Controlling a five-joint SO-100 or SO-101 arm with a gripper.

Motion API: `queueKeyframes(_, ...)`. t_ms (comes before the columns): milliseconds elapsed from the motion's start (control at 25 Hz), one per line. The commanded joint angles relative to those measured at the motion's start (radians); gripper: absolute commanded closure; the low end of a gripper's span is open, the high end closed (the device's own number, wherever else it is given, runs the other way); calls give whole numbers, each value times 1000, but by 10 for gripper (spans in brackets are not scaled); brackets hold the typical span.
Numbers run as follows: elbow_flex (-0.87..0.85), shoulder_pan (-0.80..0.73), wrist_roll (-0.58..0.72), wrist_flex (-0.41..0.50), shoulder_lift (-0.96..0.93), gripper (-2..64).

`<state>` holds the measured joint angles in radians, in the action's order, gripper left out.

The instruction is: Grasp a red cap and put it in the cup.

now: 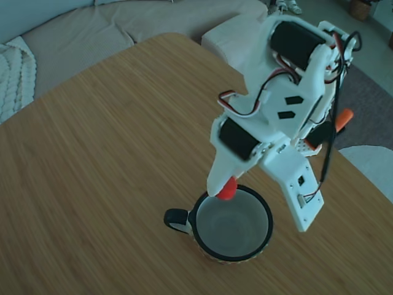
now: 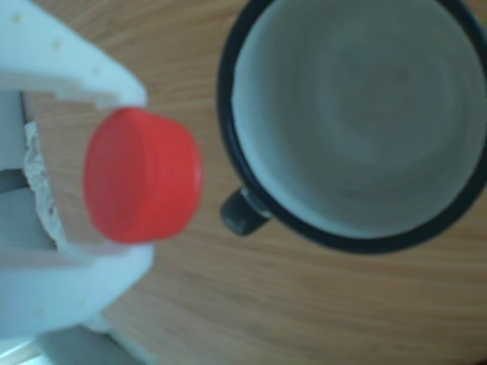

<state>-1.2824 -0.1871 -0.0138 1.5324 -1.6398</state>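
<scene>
Clamped between the white fingers of the claw [image 1: 222,189] [image 2: 114,190], the red cap [image 1: 228,188] [image 2: 142,176] is being held off the desk [image 1: 110,160] [image 2: 304,304]. In the fixed view the cap is being carried at the tip of the claw, just at the far rim of the cup [image 1: 233,224], on the rim's left part, and it is overlapping the black rim line there. In the other view the cap is being seen from close up, gripped with one finger [image 2: 68,61] above it and one below, and it is lying to the left of the cup [image 2: 358,122] rather than over its mouth; whether it is truly above the opening cannot be told from the two views together.

The cup is standing upright on the desk, its pale grey inside being shown bare. Its black handle [image 1: 175,219] [image 2: 242,212] is pointing left in the fixed view and toward the lower left in the other view, next to the cap. A yellowish pattern is being shown around the cup's base in the fixed view.

The white arm [image 1: 282,104] is being bent down over the cup from the upper right, with black motors and red and black wires on it. Orange handles [image 1: 344,117] are being seen behind it. A beige sofa [image 1: 123,24] is being seen beyond the wooden desk.
</scene>
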Motion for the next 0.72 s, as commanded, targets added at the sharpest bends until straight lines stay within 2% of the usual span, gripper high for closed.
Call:
queueKeyframes(0,5,-44,-3,-11,-41,545)
queueKeyframes(160,0,-117,-6,-11,-38,546)
queueKeyframes(320,-18,-126,-38,-15,-29,546)
queueKeyframes(680,-163,-124,-40,-103,-3,544)
